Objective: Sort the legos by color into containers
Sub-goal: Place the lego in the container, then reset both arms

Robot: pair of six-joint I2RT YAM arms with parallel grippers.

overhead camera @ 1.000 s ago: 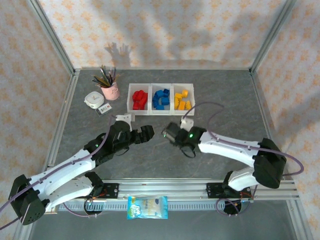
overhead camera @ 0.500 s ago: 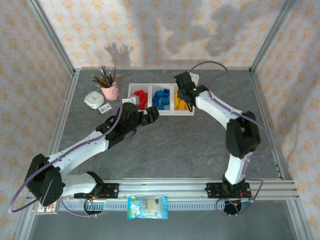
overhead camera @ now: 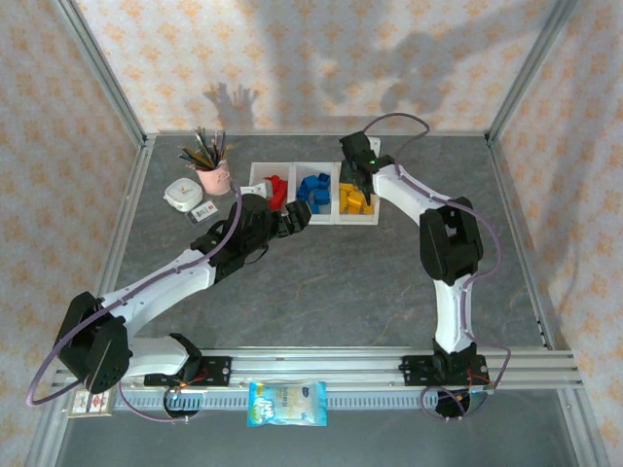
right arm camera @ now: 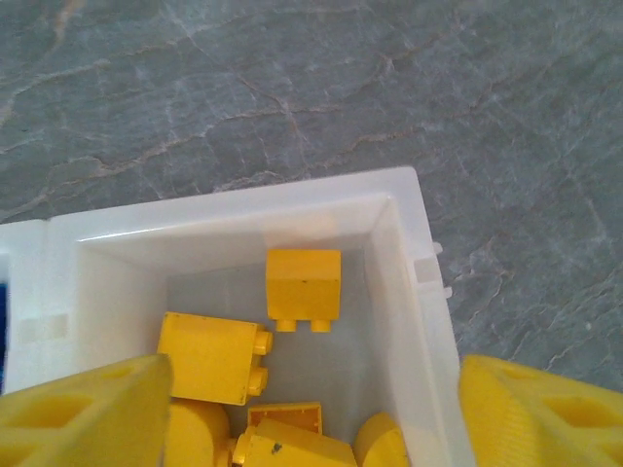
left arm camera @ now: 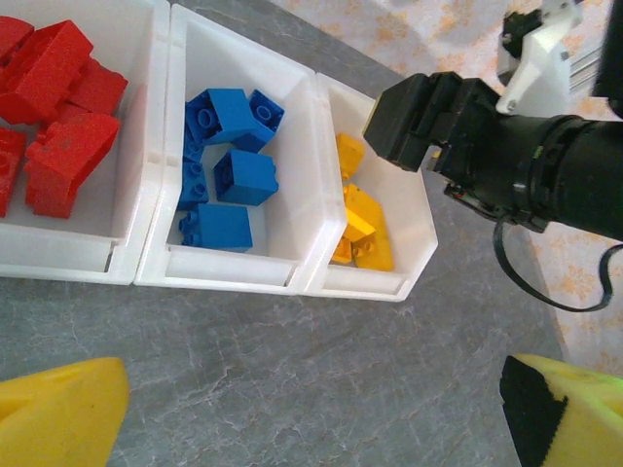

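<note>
Sorting so far: the red legos (left arm camera: 58, 107) lie in the left bin of the containers (left arm camera: 292, 277), the blue legos (left arm camera: 229, 165) in the middle bin and the yellow legos (right arm camera: 304, 282) in the right bin. No colour looks mixed into another's bin.
Counter: on the grey counter (overhead camera: 389, 292) every brick I can make out sits inside a bin, so the sorting looks finished or all but finished.
Right arm: the right pincer (right arm camera: 311, 418) hangs over the far end of the yellow bin. Its jaws are spread with nothing between them. One yellow brick lies on its side on the bin floor just below, apart from both pads.
Left arm: the left pincer (left arm camera: 311, 418) hovers just in front of the near wall of the row, roughly before the red and blue bins. Its jaws are spread wide and hold nothing.
Step in hand: by my reading, the drop of a yellow brick, which now rests in its bin.
Left to do: probably only drawing both arms clear of the bins. Patches of counter under the arms are hidden, so a stray brick there cannot be ruled out.
Outside the job: the pink cup of brushes (overhead camera: 215, 177) and the small white box (overhead camera: 182, 195) stand left of the bins. The blue packet (overhead camera: 287, 403) lies at the near rail.
</note>
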